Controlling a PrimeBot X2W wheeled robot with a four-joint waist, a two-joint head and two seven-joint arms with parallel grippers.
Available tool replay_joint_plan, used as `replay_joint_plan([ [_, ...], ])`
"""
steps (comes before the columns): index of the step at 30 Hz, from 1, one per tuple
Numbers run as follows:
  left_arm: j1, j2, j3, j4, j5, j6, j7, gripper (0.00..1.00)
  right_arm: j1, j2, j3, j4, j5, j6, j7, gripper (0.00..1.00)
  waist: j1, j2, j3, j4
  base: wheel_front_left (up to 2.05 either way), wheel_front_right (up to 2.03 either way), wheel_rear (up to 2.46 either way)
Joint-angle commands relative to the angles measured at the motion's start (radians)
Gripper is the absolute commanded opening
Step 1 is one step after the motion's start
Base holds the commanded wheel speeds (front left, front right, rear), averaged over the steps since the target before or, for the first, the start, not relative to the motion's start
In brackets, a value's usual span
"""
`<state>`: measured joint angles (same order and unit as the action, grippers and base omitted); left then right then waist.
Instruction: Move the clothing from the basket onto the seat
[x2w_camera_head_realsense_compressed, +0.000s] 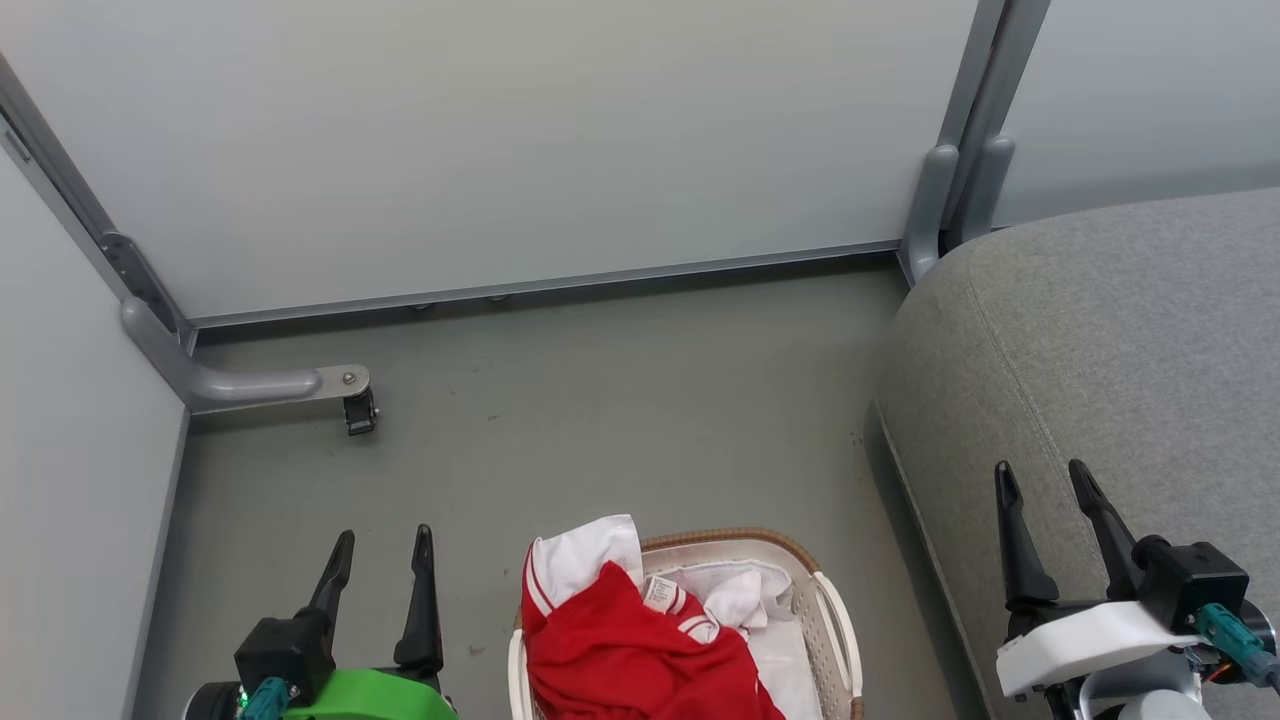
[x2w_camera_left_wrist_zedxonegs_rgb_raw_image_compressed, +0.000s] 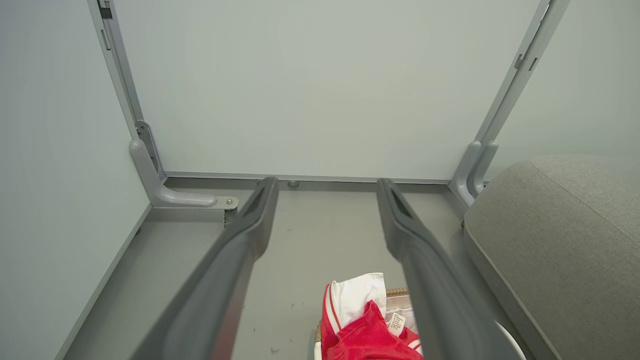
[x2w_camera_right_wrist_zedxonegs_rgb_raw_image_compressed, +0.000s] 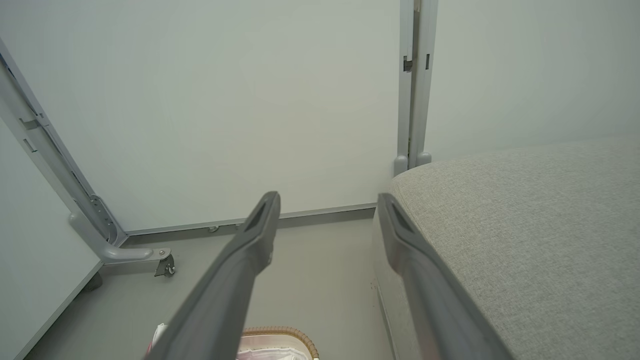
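A: Head view?
B: Clothing (x2w_camera_head_realsense_compressed: 630, 640) heaped in basket (x2w_camera_head_realsense_compressed: 812, 630) on floor, left of seat (x2w_camera_head_realsense_compressed: 1120, 340). Left gripper (x2w_camera_head_realsense_compressed: 385, 532), right gripper (x2w_camera_head_realsense_compressed: 1040, 467) spread wide, empty.
A: Left wrist view?
B: Fingers (x2w_camera_left_wrist_zedxonegs_rgb_raw_image_compressed: 250, 220) wide apart, clothing below.
A: Right wrist view?
B: Wide too, seat just beside.

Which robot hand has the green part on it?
The left gripper, at the head view's lower left beside the basket: its wrist cover is bright green. The right gripper, by the seat, has a white one.
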<state>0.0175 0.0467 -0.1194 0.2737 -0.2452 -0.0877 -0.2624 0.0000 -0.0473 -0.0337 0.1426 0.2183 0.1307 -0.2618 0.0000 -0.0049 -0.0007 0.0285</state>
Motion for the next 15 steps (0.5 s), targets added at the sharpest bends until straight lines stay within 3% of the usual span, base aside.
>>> replay_joint_plan([
  [1, 0.008, 0.007, 0.004, 0.002, -0.003, 0.002, -0.004, 1.00, 0.003, -0.006, 0.000, 0.003, -0.004, 0.000, -0.005, 1.00, 0.0000, 0.0049, 0.000, 0.000, 0.00, 0.00, 0.00],
  [15, 0.009, 0.007, 0.003, -0.004, 0.003, -0.003, -0.004, 1.00, 0.002, -0.006, -0.005, -0.005, -0.002, 0.000, -0.005, 1.00, 0.0000, 0.0049, 0.006, -0.003, 0.00, 0.00, 0.00],
])
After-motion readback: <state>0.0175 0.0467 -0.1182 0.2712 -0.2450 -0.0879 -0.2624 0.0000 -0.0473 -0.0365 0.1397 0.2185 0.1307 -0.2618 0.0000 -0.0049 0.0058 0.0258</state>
